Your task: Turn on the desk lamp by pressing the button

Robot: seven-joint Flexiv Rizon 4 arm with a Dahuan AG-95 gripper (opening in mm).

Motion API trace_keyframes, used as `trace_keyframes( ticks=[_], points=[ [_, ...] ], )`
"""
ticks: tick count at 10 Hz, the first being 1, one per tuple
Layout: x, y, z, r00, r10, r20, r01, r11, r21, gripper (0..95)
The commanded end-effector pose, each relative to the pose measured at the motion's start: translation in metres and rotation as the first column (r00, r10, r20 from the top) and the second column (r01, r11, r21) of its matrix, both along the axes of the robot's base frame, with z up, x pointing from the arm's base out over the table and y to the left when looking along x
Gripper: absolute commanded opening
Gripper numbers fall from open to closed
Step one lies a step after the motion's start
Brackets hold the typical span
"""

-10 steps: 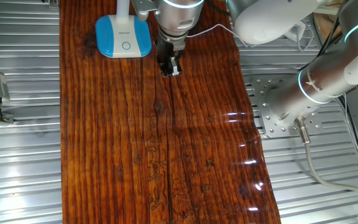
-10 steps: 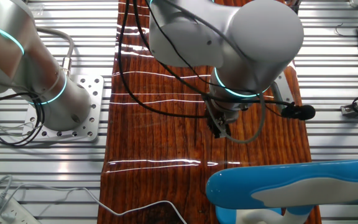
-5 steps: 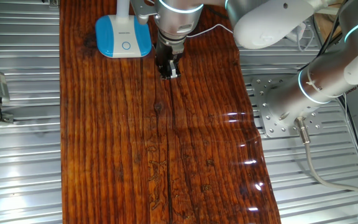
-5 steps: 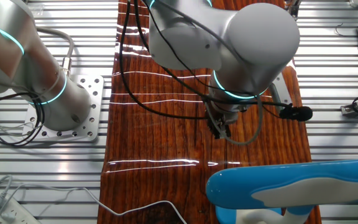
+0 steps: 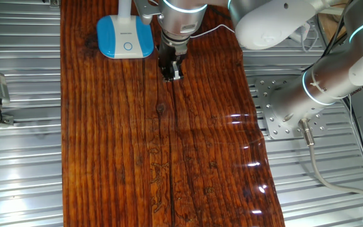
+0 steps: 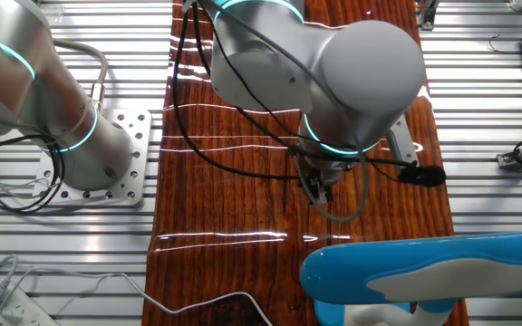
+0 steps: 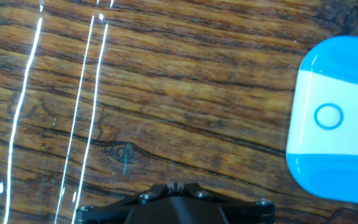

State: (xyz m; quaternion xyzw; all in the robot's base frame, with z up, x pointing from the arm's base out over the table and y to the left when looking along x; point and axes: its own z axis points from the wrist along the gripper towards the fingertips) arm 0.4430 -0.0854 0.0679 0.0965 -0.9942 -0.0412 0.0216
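Gripper [image 5: 171,71] hovers over the counter [image 5: 169,157], right of the desk lamp [image 5: 125,36] at upper left; button [image 5: 127,45] apparently unpressed; finger gap indiscernible.

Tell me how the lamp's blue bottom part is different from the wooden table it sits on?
The lamp base is white with bright blue sides; the table is dark reddish-brown wood. The base is small with rounded corners; the table is long and stretches far past it. The base carries a little blue circle, the button; the table shows only grain lines. Both lie flat and look shiny.
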Motion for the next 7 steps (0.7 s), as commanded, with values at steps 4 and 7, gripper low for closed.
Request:
trace_keyframes(
  ticks=[4,7],
  points=[
    [-0.0048,0.0019,-0.003,1.0,0.001,0.006,-0.001,1.0,-0.007,0.0],
    [-0.0044,0.0016,-0.0028,1.0,0.018,0.01,-0.018,1.0,-0.013,0.0]
  ],
)
